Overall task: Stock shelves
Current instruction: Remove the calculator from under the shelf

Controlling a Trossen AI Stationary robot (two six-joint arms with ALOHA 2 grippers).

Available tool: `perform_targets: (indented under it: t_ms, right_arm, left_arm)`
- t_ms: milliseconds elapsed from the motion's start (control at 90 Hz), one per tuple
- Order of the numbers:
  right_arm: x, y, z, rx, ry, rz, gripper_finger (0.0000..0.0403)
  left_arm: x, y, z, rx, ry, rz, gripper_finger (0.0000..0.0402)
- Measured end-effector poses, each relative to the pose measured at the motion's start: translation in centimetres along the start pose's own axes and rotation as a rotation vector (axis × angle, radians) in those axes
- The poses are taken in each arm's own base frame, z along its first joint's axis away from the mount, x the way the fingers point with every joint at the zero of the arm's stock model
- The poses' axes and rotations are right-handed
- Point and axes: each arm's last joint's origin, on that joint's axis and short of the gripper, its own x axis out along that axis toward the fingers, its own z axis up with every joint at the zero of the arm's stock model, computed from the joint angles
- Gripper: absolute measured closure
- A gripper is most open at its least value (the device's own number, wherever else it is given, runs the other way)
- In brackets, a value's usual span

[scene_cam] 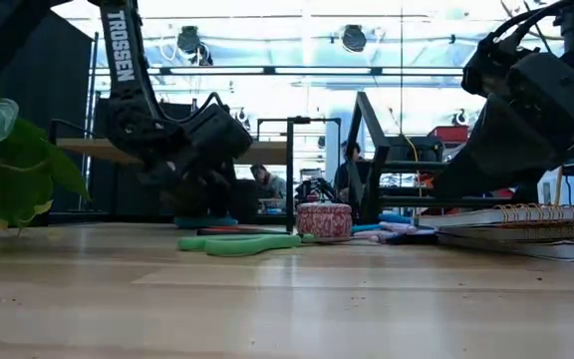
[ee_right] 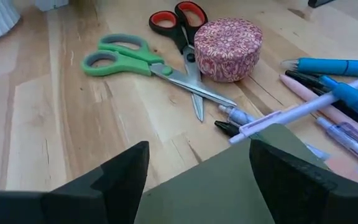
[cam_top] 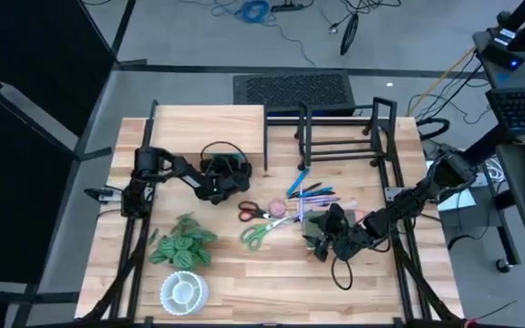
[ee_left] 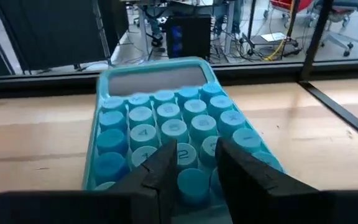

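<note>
Left gripper (ee_left: 188,165) is hovering right over the turquoise calculator (ee_left: 173,118), its jaws parted by a narrow gap above the round keys and gripping nothing. In the overhead view that gripper (cam_top: 219,182) is sitting at about ten o'clock from the counter's middle, just ahead of the pale-wood riser shelf (cam_top: 203,123) lying at eleven o'clock along the far edge.

Right gripper (ee_right: 197,165) is spreading its jaws wide over an olive-green notebook (ee_right: 229,186), one finger to each side; whether the pads are actually touching the cover is hard to judge from here. From above, this gripper (cam_top: 328,230) is working at around four o'clock from centre.

Just past those jaws, green-handled scissors (ee_right: 142,62) are crossing blades with red-handled scissors (ee_right: 182,22), and a round patterned tin (ee_right: 229,40) is resting against them. A bundle of pens (ee_right: 328,99) is fanning out beside the tin.

The black wire rack (cam_top: 340,132) is standing at one o'clock near the far edge, beside the riser. At seven o'clock a leafy plant (cam_top: 182,241) and a white round dish (cam_top: 183,292) are sitting on the wooden counter (cam_top: 272,282).
</note>
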Motion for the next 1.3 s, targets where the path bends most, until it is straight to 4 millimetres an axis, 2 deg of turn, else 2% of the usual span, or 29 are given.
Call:
perform_targets:
  t_ms: [356, 822, 1011, 1144, 1300]
  right_arm:
    - [0.0, 0.0, 0.0, 0.000, 0.003, 0.005, 0.0140]
    - [0.0, 0.1, 0.0, 0.019, 0.007, 0.008, 0.0140]
    - [0.0, 0.1, -0.1, 0.014, 0.007, 0.008, 0.0140]
    - [0.0, 0.1, -0.1, 0.014, 0.006, 0.008, 0.0140]
    - [0.0, 0.1, -0.1, 0.012, 0.007, 0.007, 0.0140]
  left_arm:
    - [-3.6, -1.2, -0.8, 0.046, 0.050, -0.166, 0.0304]
    - [-10.2, -2.2, -1.2, 0.100, 0.101, -0.418, 0.0304]
    - [-12.3, -3.1, -1.3, 0.109, 0.124, -0.512, 0.0304]
    - [-13.7, -3.7, 0.1, 0.149, 0.139, -0.608, 0.0304]
    - [-14.4, -4.1, 3.8, 0.109, 0.047, -0.607, 0.0305]
